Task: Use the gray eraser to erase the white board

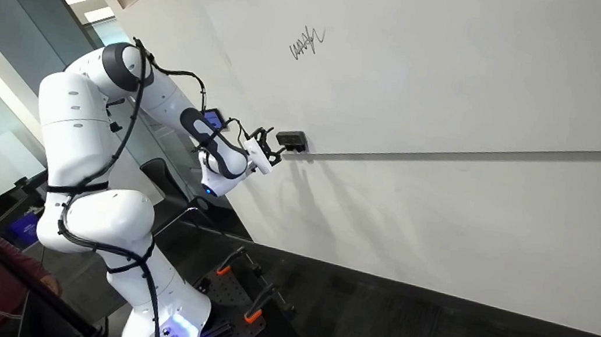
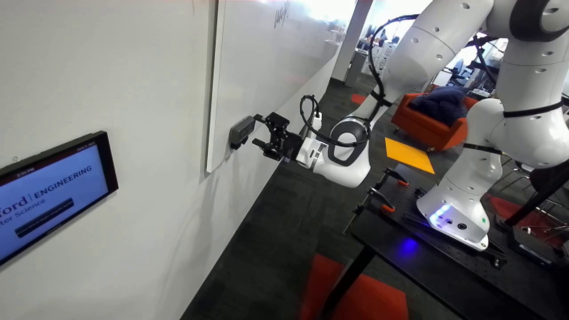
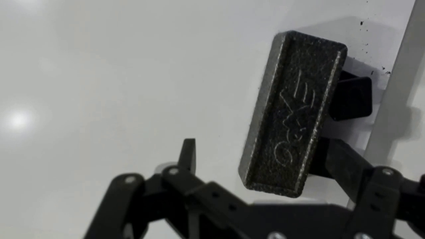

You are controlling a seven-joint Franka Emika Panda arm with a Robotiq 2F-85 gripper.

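the gray eraser (image 3: 295, 122) sits against the white board (image 1: 438, 64), at the left end of the board's lower edge in an exterior view; its face carries pale scratched lines. a small black piece (image 3: 352, 98) shows just beside it, between it and the gray rail (image 1: 490, 155), and a few dark specks (image 3: 362, 23) dot the board nearby. the gripper (image 2: 258, 130) faces the eraser with its fingers spread wide. in the wrist view the finger on the right is just beside the eraser or touching it, i cannot tell which; bare board shows between the eraser and the finger on the left. a dark scribble (image 1: 306, 43) marks the board, higher up and well apart from the eraser. the white arm (image 1: 78, 119) has its base on a black table (image 2: 382, 229), with two clamps (image 2: 380, 197), orange-tipped, at the edge toward the wall (image 2: 146, 89). in an exterior view a lit screen (image 2: 58, 191) hangs near left, and at the far right an orange armchair (image 2: 426, 133) holds a dark blue cushion (image 2: 440, 104). a yellow mat (image 2: 409, 154) lies just beside the armchair; red squares (image 2: 373, 298) lie nearer.
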